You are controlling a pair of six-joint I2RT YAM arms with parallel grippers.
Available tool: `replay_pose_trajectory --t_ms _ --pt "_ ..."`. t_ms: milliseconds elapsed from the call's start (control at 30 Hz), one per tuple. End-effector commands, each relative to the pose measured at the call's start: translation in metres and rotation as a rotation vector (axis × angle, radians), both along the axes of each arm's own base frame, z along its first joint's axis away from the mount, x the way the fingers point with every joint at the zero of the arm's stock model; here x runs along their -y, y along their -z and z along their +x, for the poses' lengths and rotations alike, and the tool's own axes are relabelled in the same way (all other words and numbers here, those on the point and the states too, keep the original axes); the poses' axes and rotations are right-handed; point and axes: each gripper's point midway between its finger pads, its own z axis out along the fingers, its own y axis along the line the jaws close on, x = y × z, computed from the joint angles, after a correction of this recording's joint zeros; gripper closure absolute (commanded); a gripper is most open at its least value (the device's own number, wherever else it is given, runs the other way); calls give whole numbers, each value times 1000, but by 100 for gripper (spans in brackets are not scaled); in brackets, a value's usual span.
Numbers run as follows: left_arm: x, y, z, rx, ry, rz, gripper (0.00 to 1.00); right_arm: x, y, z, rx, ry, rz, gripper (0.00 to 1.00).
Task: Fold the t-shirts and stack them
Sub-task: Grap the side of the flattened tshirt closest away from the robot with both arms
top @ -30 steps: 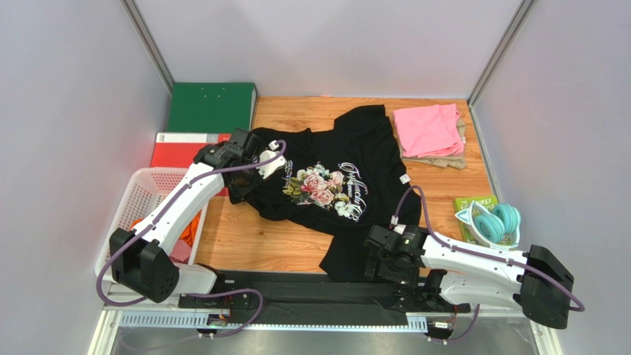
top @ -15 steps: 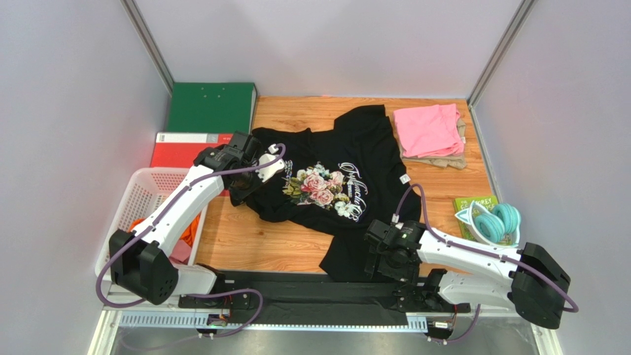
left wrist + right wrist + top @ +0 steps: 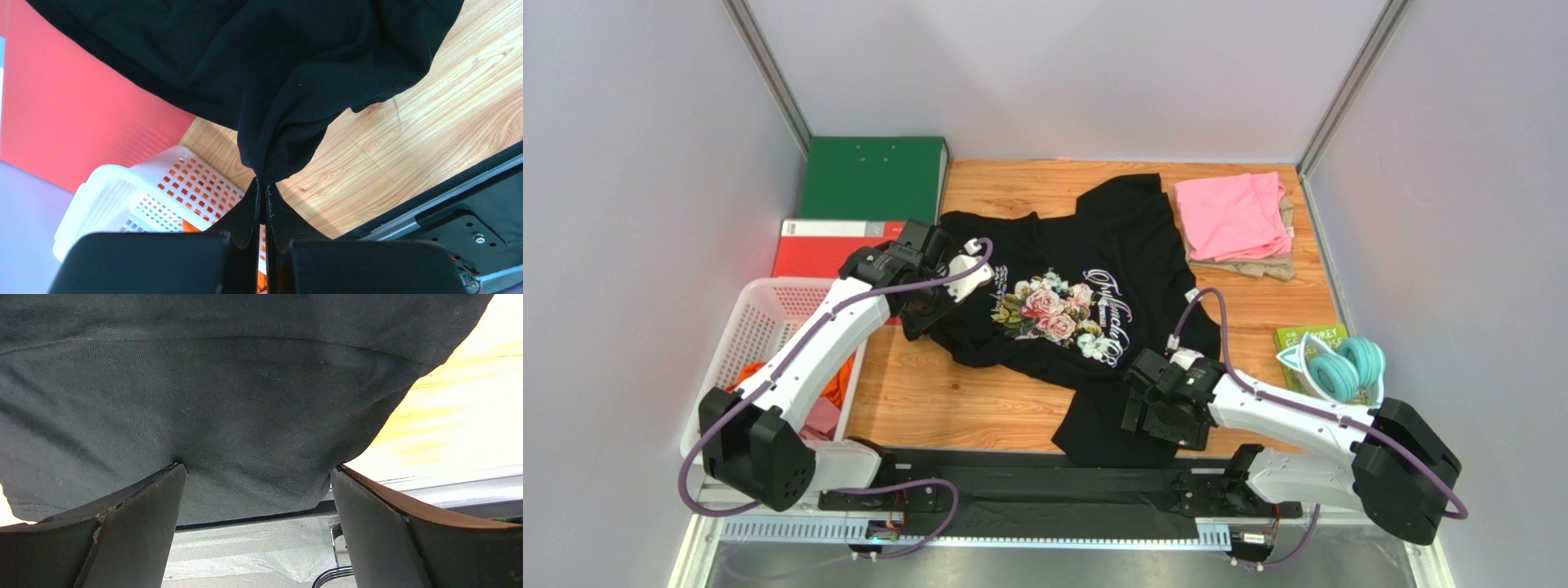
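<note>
We are at the flattening step on the black t-shirt (image 3: pixel 1075 288), which lies rumpled, print up, across the middle of the bench (image 3: pixel 928 404). Our left jaws are pinched closed on a fold of its edge beside the red binder (image 3: pixel 805 251), lifting it off the wood. Our right jaws stand wide open over the near hem, gripping nothing. Next, we judge, they must close on that hem so both arms can pull the shirt flat
</note>
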Motion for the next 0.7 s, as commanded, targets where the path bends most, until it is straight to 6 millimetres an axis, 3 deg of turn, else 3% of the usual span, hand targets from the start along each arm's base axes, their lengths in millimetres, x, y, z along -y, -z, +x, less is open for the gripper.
replay_pose_trajectory --t_ms 0,267,367,400,567,667 --pt "-1 -8 2 38 -11 -26 100 -6 6 2 27 30 63 4" --pt "-1 -9 1 38 -14 -27 100 -3 13 -19 -10 48 98 4" --pt "-1 -8 1 34 -15 -26 100 -7 14 -22 -16 47 114 12" --pt "-1 -9 2 36 -17 -27 100 -9 14 -22 -14 47 119 19" --pt "-2 -13 2 45 -15 -26 100 -13 13 -22 -14 39 111 37" --pt "-2 -15 2 48 -16 -26 100 -10 9 -23 -8 30 93 78"
